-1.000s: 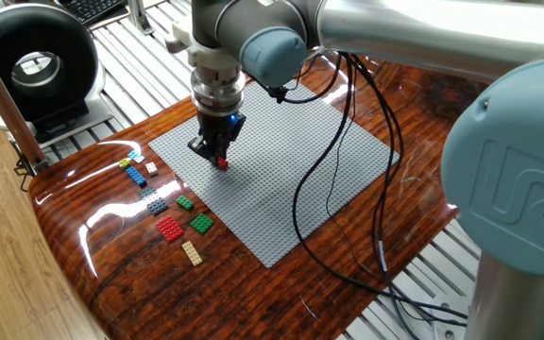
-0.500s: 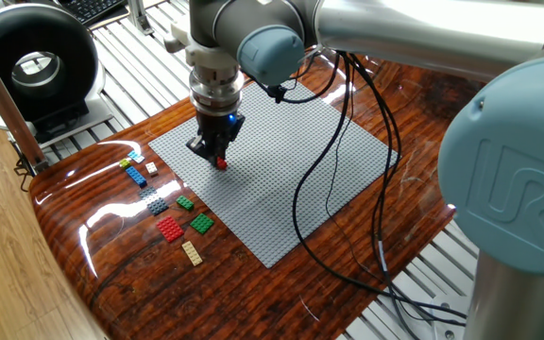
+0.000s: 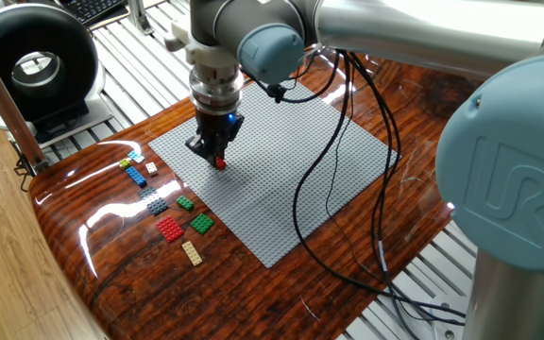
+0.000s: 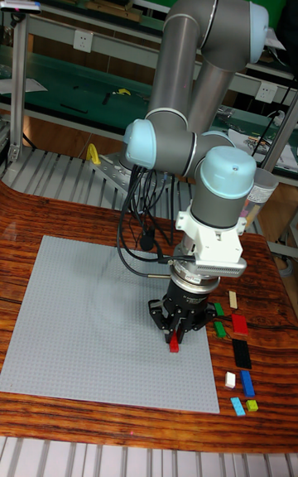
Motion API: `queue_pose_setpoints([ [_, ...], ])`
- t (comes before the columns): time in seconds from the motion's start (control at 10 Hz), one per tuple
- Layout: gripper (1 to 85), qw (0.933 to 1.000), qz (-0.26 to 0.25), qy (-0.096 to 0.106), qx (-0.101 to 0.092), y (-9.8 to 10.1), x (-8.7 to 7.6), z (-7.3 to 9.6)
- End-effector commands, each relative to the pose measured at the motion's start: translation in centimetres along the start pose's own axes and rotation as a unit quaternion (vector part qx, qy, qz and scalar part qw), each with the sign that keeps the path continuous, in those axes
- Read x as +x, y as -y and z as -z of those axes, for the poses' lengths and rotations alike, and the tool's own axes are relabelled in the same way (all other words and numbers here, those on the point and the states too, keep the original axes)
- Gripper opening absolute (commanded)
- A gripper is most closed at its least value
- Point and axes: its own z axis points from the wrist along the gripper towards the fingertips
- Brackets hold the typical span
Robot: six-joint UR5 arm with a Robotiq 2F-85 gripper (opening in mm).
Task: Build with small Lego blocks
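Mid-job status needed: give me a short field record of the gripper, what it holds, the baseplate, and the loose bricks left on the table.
gripper: pointing down over the baseplate's near-left area, shut on the red brick
red brick: small, at the fingertips, at or just above the studs; contact cannot be told
baseplate: large grey studded square on the wooden table; no other bricks seen on it
loose bricks: row on the table beside the baseplate edge, including blue brick, red plate, green plate, tan plate
cables: black, hanging from the arm
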Motion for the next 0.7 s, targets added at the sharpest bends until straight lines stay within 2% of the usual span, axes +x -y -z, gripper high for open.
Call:
queue_pose_setpoints([
  [0.0, 1.0, 1.0, -0.003, -0.002, -0.005, 0.15, 0.1, 0.36],
  [0.6, 1.0, 0.9999, -0.008, -0.002, -0.006, -0.08, 0.18, 0.16],
])
